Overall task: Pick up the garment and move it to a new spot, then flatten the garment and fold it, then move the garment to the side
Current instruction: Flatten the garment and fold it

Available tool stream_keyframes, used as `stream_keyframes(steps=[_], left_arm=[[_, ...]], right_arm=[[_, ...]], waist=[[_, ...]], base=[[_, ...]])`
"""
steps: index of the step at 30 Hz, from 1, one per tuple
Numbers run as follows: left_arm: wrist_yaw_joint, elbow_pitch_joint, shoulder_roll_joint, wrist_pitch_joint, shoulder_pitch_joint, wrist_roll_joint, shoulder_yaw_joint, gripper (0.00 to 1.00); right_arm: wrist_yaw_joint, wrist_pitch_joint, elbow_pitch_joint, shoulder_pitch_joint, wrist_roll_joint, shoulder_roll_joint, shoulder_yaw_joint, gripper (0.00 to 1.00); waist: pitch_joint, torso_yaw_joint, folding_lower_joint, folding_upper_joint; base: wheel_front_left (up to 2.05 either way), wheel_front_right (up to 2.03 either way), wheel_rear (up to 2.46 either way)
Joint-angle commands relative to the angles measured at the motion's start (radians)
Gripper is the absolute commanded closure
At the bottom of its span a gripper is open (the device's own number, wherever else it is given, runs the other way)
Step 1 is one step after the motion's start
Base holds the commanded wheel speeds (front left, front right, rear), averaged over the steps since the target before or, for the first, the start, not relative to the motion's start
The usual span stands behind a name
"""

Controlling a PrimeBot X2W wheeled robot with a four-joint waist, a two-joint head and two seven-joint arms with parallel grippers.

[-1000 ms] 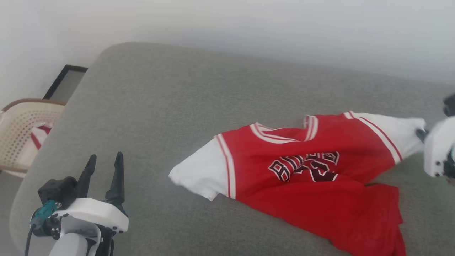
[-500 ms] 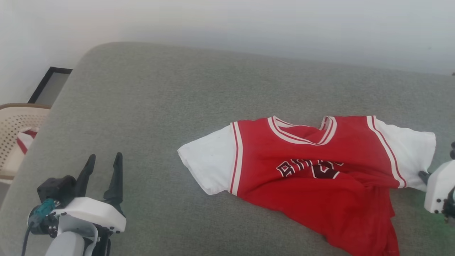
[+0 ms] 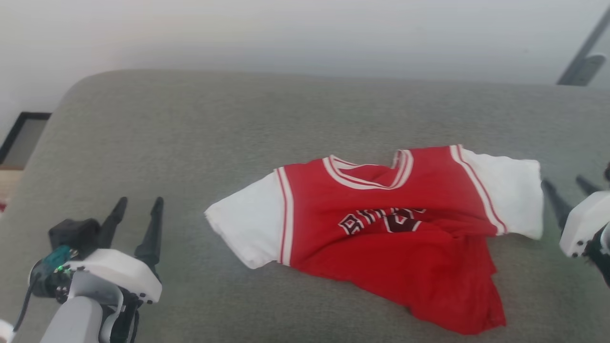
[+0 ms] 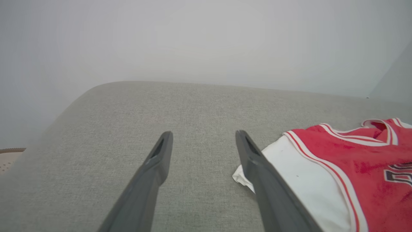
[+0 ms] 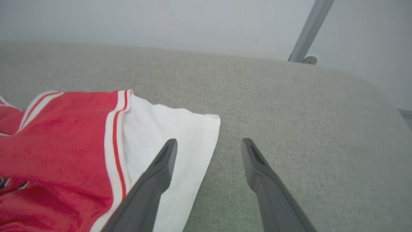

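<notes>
The garment [image 3: 381,224], a red jersey with white sleeves, striped trim and a dark chest print, lies spread on the grey cushion [image 3: 200,138], its lower part bunched toward the front right. My right gripper [image 3: 564,183] stands open just right of the garment's white sleeve [image 5: 173,135], holding nothing; in the right wrist view one finger overlaps the sleeve's edge. Well left of the garment my left gripper [image 3: 138,205] is open and empty. The left wrist view shows the other white sleeve [image 4: 299,180] beside its right finger.
A pale wall rises behind the cushion. Dark skirting runs along the foot of the wall at the far left. A grey slanted pole [image 5: 309,29] stands beyond the cushion's right end. Bare cushion lies left of and behind the garment.
The right gripper, earlier shut on the right sleeve, has opened and let it go. The garment now lies flatter. The head camera has turned, shifting the whole picture.
</notes>
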Motion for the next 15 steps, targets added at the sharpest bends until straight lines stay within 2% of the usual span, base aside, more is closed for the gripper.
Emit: stream_keyframes(steps=[1, 4, 8, 11, 15], left_arm=[[-0.007, -0.002, 0.006, 0.017, -0.015, -0.002, -0.01, 0.0], [-0.01, -0.005, 0.02, 0.072, -0.027, -0.019, -0.032, 0.0], [-0.015, -0.004, 0.044, 0.173, -0.05, -0.058, -0.061, 0.0], [-0.017, -0.001, 0.062, 0.264, -0.064, -0.087, -0.081, 0.0], [-0.017, 0.005, 0.086, 0.401, -0.09, -0.126, -0.106, 0.0]], right_arm=[[-0.001, -0.046, -0.004, -0.01, -0.024, 0.001, -0.017, 0.0], [-0.001, -0.129, -0.003, -0.017, -0.084, 0.016, -0.069, 0.0], [-0.001, -0.161, -0.029, -0.017, -0.19, 0.039, -0.187, 0.0], [-0.001, -0.162, -0.116, 0.024, -0.3, 0.069, -0.332, 0.0], [-0.001, -0.161, -0.238, 0.11, -0.445, 0.141, -0.5, 0.0]], waist=[[-0.001, -0.022, 0.0, -0.0001], [0.002, -0.053, 0.0, -0.0001], [0.014, -0.093, 0.0, -0.0001], [0.028, -0.118, 0.0, -0.0001], [0.047, -0.142, 0.0, -0.0001]], base=[[0.0, 0.0, 0.0], [0.0, 0.0, 0.0], [0.0, 0.0, 0.0], [0.0, 0.0, 0.0], [0.0, 0.0, 0.0]])
